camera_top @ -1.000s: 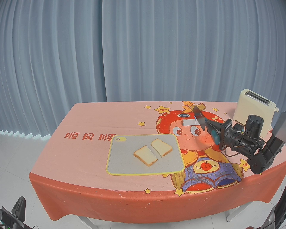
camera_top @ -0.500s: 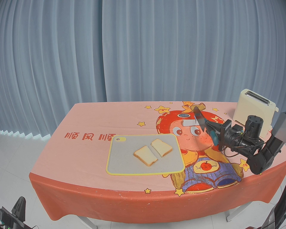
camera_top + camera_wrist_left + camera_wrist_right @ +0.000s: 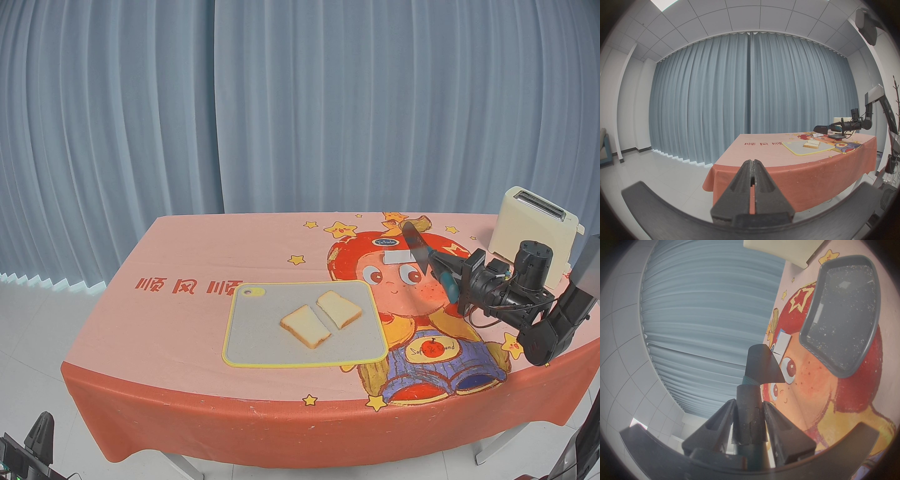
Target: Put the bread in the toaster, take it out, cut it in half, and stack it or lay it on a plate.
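Edging slightly left since a second ago, the right gripper (image 3: pixel 461 282) is carrying the knife (image 3: pixel 417 247) a touch nearer the middle of the table (image 3: pixel 187 262).

Off the table's near left corner, the left gripper (image 3: pixel 752 165) is hanging low with its fingers pressed together and holding nothing. On the near middle of the table, the yellow-rimmed cutting board (image 3: pixel 250 337) is lying flat, carrying the bread in two halves: the left half (image 3: pixel 305 325) sits nearer, the right half (image 3: pixel 339 309) farther, with a narrow gap between them. Right of the board, the right gripper is clamping the knife's teal handle, the dark blade angling up and toward the far left, above the cloth. Under it, a dark grey plate (image 3: pixel 843 315) is lying on the cloth. At the far right, the cream toaster (image 3: pixel 534 226) is standing upright.
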`<state>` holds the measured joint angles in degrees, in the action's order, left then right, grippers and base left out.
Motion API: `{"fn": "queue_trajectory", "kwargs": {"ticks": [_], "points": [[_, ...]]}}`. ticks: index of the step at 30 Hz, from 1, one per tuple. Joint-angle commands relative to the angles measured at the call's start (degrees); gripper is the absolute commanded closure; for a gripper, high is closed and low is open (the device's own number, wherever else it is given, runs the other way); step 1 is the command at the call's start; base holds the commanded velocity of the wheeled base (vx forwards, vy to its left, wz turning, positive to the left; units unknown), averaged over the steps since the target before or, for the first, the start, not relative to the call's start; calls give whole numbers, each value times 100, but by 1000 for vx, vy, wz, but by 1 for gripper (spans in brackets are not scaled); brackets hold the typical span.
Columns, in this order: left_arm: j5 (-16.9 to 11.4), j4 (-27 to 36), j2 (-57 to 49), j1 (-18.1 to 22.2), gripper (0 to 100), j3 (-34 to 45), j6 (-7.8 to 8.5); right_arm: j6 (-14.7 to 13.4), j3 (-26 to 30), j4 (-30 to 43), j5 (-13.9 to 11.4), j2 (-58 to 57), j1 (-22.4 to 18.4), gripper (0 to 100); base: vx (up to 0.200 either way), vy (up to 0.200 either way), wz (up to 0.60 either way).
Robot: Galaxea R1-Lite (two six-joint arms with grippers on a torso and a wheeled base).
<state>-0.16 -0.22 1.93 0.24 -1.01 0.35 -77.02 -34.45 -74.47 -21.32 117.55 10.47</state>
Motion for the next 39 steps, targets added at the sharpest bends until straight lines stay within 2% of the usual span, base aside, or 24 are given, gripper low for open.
{"fn": "queue_trajectory", "kwargs": {"ticks": [1, 5, 13, 39], "points": [[7, -4, 10, 2, 100, 101, 0, -6, 44, -164, -4, 31, -1, 100, 0, 0, 0], [-2, -4, 10, 11, 100, 101, 0, -6, 149, -384, -12, 48, -1, 100, 0, 0, 0], [-2, -4, 10, 2, 100, 101, 0, -6, 193, -401, -91, 110, -10, 100, 0, 0, 0], [-2, -4, 10, 2, 100, 101, 0, -6, 176, -419, -91, 145, -133, 100, 0, 0, 0]]}}
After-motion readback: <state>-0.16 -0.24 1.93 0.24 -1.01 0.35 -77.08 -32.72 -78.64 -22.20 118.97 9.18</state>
